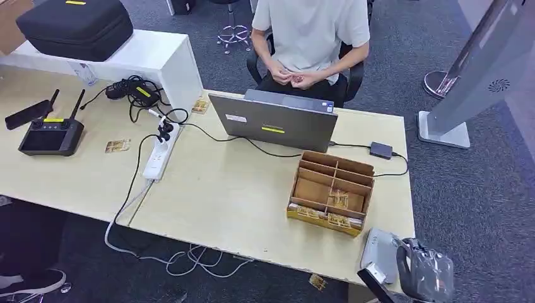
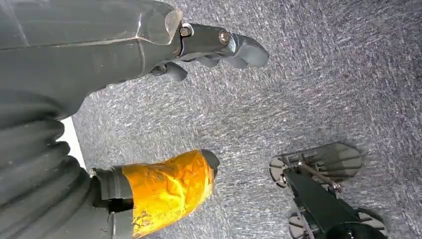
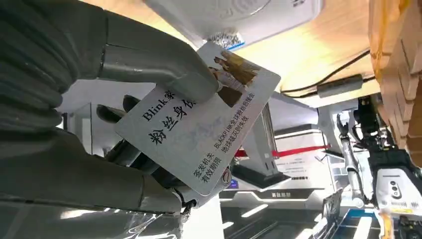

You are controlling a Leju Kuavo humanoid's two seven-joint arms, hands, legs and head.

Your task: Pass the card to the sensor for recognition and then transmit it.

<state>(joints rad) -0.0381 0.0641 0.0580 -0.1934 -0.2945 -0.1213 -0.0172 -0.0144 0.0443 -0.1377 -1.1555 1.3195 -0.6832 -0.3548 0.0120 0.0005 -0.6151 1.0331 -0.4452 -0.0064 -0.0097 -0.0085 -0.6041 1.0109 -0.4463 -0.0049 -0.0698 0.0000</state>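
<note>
A white card (image 3: 199,132) with printed text is held between the thumb and the darker fingers of the right hand (image 3: 149,124), just beside the pale sensor (image 1: 380,251) at the near right corner of the desk (image 1: 233,189). The left hand (image 2: 164,114) is seen above the grey carpet floor (image 2: 323,79), with fingers apart and nothing held. A cardboard organizer (image 1: 331,192) with cards stands near the sensor.

R hand (image 3: 149,129), grey thumb pressed on the white printed card (image 3: 199,134) w/ dark fingers behind it, sits at the table's near right corner; L hand (image 2: 164,114) hangs empty, fingers apart.
</note>
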